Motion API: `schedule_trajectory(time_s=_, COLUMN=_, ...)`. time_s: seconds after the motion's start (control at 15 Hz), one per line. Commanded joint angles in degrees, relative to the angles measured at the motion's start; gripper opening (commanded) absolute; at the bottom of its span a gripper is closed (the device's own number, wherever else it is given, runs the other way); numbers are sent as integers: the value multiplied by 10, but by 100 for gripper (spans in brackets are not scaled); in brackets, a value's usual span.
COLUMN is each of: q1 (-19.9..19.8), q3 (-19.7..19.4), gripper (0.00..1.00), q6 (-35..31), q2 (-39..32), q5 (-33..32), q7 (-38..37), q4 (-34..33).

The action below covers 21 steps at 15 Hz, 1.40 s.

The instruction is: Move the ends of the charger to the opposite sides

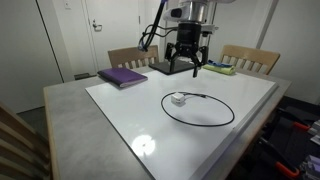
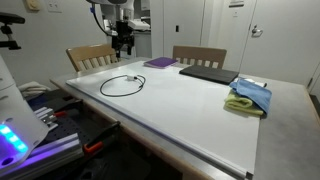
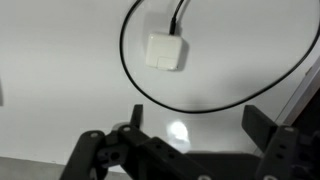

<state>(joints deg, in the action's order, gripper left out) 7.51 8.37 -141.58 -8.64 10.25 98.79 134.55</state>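
Gripper (image 1: 187,64) hangs above the table, fingers (image 3: 100,152) spread wide with nothing between them. It touches nothing. In the wrist view it looks down on the plug from above.

Surface: white tabletop (image 1: 120,115) with a grey border, glossy, with a ceiling light glaring off it near the front edge. In an exterior view the charger (image 1: 200,110) lies on the white top nearer the camera than the gripper. It is a thin black cable curled into one loose oval loop. Its white-grey plug (image 3: 166,52) is boxy with rounded corners. It lies flat just inside the loop at the left in that view, with the cable leaving its far side. I can pick out the small black tip in the wrist view.

Further out, along the far side of the table:
- a purple book (image 1: 122,77)
- a dark flat laptop (image 2: 208,72)
- a blue cloth over a yellow-green one (image 2: 250,96)

Two wooden chairs (image 2: 200,55) are pushed up behind the table.

Room: pale walls and closed white doors (image 1: 105,25). A white sign (image 2: 237,3) hangs high on the wall, its lettering too small to read.
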Motion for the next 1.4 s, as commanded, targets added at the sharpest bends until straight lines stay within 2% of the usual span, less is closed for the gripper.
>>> schedule_trajectory(time_s=0.0, q1=-12, q3=5, gripper=100, q6=-46, q2=-8, q5=-20, q7=-2, q4=32)
schedule_trajectory(time_s=0.67, q1=-19, q3=9, gripper=100, q6=-145, q2=-28, q5=-33, q7=-27, q4=66)
schedule_trajectory(time_s=1.0, q1=-14, q3=-4, gripper=100, q6=-167, q2=-41, q5=-116, q7=-102, q4=74)
schedule_trajectory(time_s=1.33, q1=-20, q3=5, gripper=100, q6=-193, q2=-70, q5=-135, q7=-146, q4=63)
